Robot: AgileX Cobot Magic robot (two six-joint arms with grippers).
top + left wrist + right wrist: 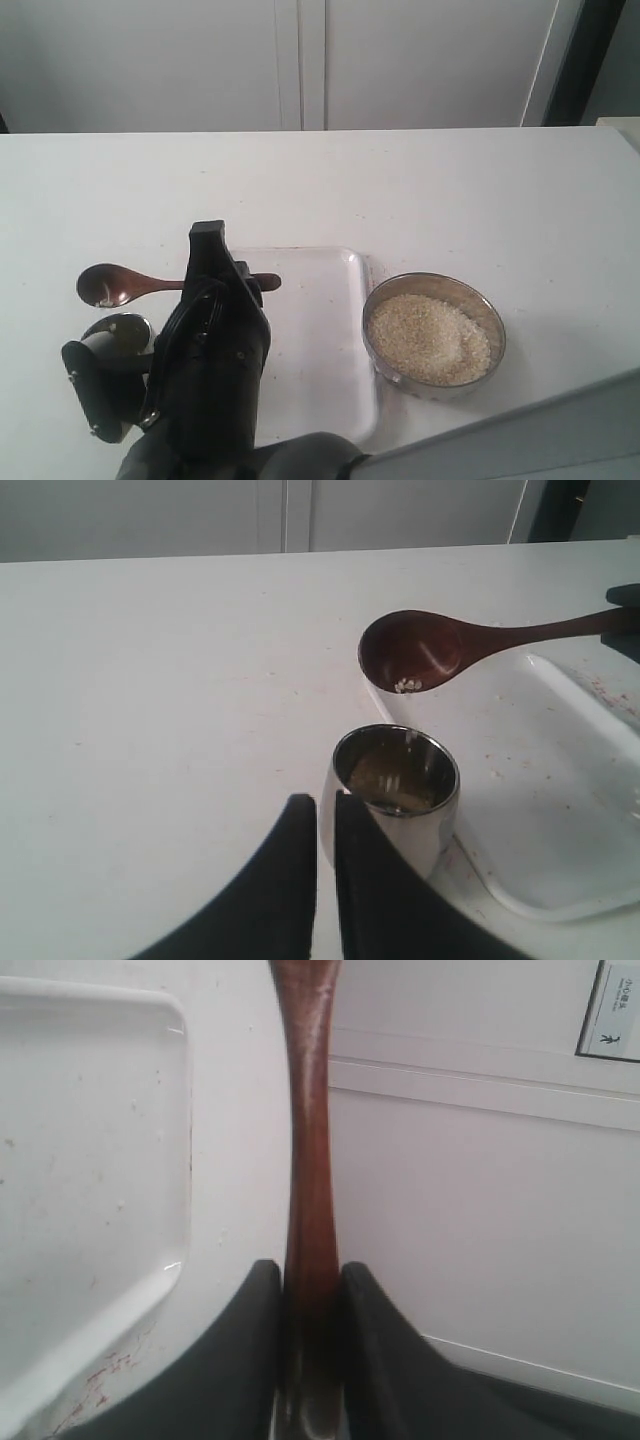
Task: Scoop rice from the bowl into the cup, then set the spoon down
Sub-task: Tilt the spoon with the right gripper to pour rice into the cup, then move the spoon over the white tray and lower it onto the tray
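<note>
The steel cup [395, 780] stands on the table beside the tray's corner, with only reflections showing inside it. My left gripper [325, 805] is slightly open, its fingertips against the cup's near side. The wooden spoon [420, 652] hangs level just beyond the cup [120, 328], a few grains left in its bowl. My right gripper [312, 1280] is shut on the spoon's handle [308, 1140], and in the exterior view it [248, 282] has reached across over the tray. The metal bowl [495, 322] of rice [430, 338] sits to the right of the tray.
A white tray [320, 330] lies between the cup and the bowl, with reddish specks on its rim [560, 810]. My right arm [210, 360] covers the tray's left part. A white wall stands behind the table.
</note>
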